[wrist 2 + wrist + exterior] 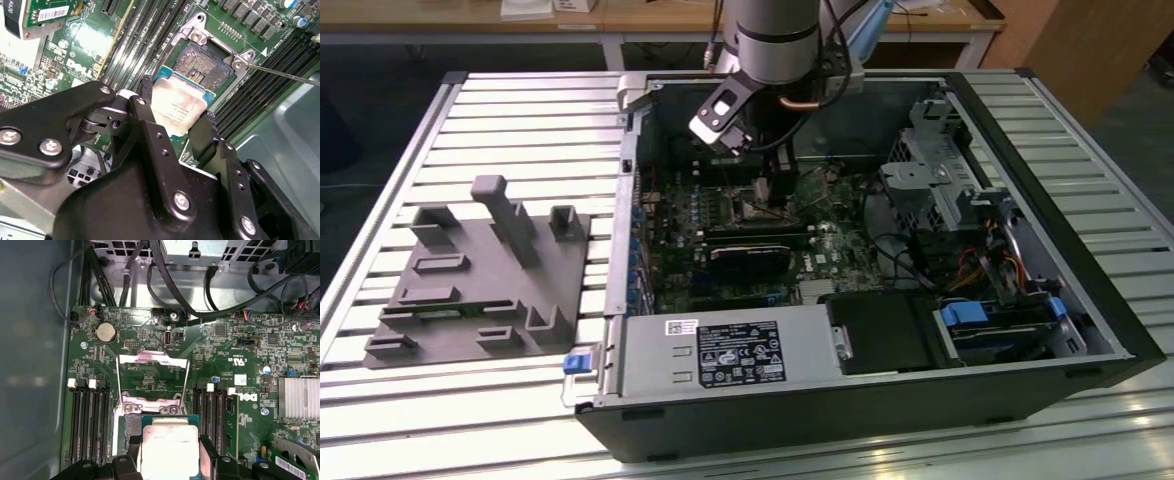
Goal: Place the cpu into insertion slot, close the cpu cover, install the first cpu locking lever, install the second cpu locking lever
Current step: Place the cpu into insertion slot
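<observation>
**Cpu held over the open socket**

The gripper pinches the cpu by two opposite edges. In the second wrist view the chip hangs just over the near part of the insertion slot, whose dark centre lies bare. The cpu cover stands swung open. In the exterior view, the arm enters the computer case at upper centre of the frame.
</observation>
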Robot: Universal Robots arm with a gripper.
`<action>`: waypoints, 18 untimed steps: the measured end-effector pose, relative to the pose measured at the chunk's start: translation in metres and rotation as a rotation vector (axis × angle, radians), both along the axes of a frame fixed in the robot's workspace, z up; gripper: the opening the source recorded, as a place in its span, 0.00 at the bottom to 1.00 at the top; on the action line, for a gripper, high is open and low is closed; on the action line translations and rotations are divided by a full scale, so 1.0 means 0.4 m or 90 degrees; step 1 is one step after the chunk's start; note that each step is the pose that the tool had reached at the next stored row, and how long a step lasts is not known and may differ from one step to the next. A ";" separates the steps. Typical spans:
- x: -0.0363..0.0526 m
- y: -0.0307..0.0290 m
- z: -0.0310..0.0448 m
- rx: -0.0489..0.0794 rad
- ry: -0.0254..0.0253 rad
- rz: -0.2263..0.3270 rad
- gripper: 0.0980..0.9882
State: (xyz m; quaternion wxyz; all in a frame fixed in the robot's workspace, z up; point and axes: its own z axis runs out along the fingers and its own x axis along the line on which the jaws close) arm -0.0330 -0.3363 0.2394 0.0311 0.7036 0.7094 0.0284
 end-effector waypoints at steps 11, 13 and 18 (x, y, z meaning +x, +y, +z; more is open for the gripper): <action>-0.001 0.020 -0.016 -0.011 0.0000 0.000 0.50; -0.003 0.022 -0.018 -0.011 0.0000 0.000 0.50; -0.010 0.026 -0.024 -0.011 0.0001 0.000 0.50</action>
